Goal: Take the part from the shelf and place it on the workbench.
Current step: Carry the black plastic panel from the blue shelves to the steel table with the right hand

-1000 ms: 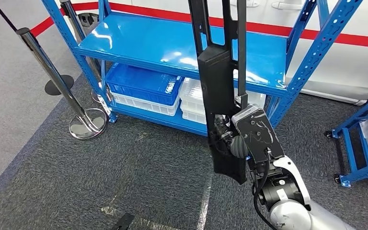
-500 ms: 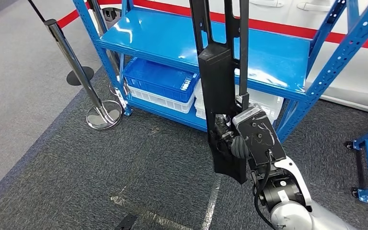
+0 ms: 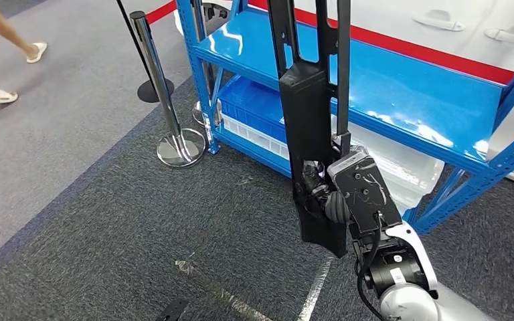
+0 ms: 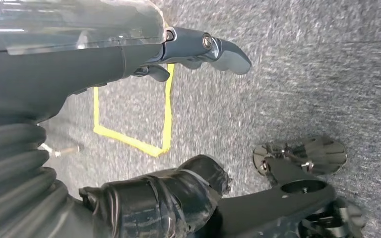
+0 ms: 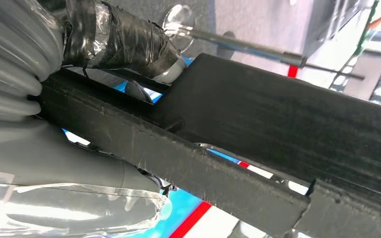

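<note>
My right hand [image 3: 334, 200] grips the part [image 3: 308, 120] low down; tall and top-heavy, it could tip or strike the shelf [image 3: 401, 93]. My left hand [image 4: 178, 44] hangs open.

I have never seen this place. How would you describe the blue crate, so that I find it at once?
Find the blue metal shelf behind the long black part that the right hand holds upright. On its bottom level, at the end nearest the chrome post, lies the blue crate. Its neighbours are white; it alone is blue, stacked on a white one.
</note>
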